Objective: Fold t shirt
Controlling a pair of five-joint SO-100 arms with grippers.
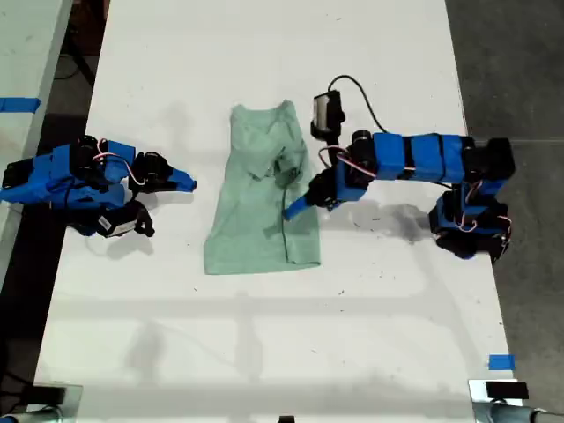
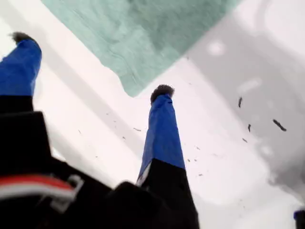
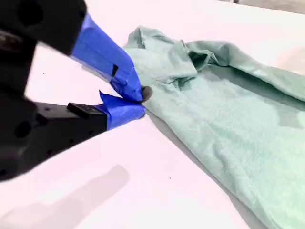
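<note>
You see my first gripper spread wide over the t shirt edge — my second gripper sits closed, empty, beside it.

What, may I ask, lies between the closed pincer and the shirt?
Only bare table separates my second pincer from the shirt, per the exterior view.

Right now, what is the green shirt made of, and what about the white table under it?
The t shirt looks like soft, matte knit cloth, perhaps cotton: it wrinkles and bunches near the collar and shows a fine fuzzy weave up close. The table looks like a hard, smooth white board, maybe painted or laminated: it is flat, faintly glossy, with small dark scuffs. The exact material I cannot tell.
</note>
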